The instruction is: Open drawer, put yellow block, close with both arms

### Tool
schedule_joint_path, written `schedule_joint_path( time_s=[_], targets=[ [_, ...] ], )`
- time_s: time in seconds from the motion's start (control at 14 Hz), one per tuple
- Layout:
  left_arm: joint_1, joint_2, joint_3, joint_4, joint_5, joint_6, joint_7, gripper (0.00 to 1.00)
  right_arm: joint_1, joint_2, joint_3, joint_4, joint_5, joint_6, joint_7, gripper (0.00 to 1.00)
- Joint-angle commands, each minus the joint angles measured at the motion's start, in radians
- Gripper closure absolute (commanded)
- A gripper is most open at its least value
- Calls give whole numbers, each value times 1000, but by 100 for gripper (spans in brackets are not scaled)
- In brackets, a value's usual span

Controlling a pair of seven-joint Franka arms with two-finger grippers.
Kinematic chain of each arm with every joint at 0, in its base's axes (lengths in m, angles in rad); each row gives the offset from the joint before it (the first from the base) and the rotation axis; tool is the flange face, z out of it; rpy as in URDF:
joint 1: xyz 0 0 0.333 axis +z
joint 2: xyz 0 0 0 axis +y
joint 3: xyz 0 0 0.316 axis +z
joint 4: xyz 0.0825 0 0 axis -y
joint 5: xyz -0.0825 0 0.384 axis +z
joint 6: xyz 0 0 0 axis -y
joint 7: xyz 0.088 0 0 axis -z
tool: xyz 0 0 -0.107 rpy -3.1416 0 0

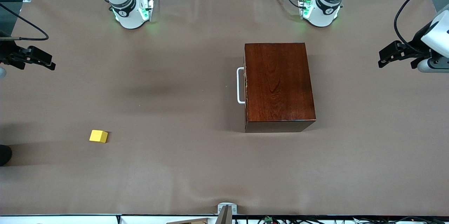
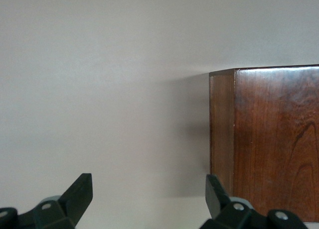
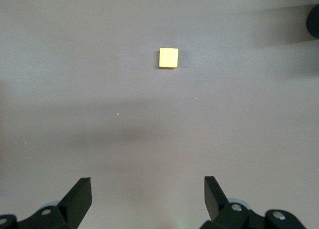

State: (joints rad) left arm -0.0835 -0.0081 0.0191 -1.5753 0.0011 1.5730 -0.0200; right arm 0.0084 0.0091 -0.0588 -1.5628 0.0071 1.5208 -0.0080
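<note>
The reddish-brown wooden box stands toward the left arm's end of the table. Its drawer is pushed in, and only the white loop handle sticks out toward the right arm's end. The yellow block lies on the table, nearer the front camera, toward the right arm's end. My right gripper hangs open and empty over that end of the table; its wrist view shows the yellow block well ahead of the open gripper. My left gripper hangs open and empty over the table beside the box; nothing lies between its fingers.
A brown cover spreads over the whole table. The two arm bases stand along the edge farthest from the front camera. A small grey bracket sits at the nearest edge. A dark round object shows at the right arm's end.
</note>
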Motion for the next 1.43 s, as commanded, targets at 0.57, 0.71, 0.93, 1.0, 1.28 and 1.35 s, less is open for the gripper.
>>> schedule_joint_path(
  time_s=[0.57, 0.71, 0.93, 1.0, 1.28, 1.35],
  targets=[
    [4, 3, -1, 0, -26, 18, -11, 0, -15, -1, 8, 10, 10, -7, -6, 0],
    [-1, 10, -1, 9, -24, 33, -11, 0, -10, 9, 8, 10, 10, -1, -6, 0],
    [-12, 23, -5, 20, -23, 33, -11, 0, 1, 31, 13, 12, 8, 1, -9, 0],
    [-10, 29, -7, 21, -26, 33, -12, 0, 1, 32, 13, 12, 8, 2, -10, 0],
    [-19, 45, -25, 27, -29, 36, -12, 0, 13, 100, 14, 23, 7, 4, -18, 0],
    [-24, 48, -60, 40, -23, 38, -20, 0, 22, 117, 13, 36, 5, 2, -18, 0]
  ],
)
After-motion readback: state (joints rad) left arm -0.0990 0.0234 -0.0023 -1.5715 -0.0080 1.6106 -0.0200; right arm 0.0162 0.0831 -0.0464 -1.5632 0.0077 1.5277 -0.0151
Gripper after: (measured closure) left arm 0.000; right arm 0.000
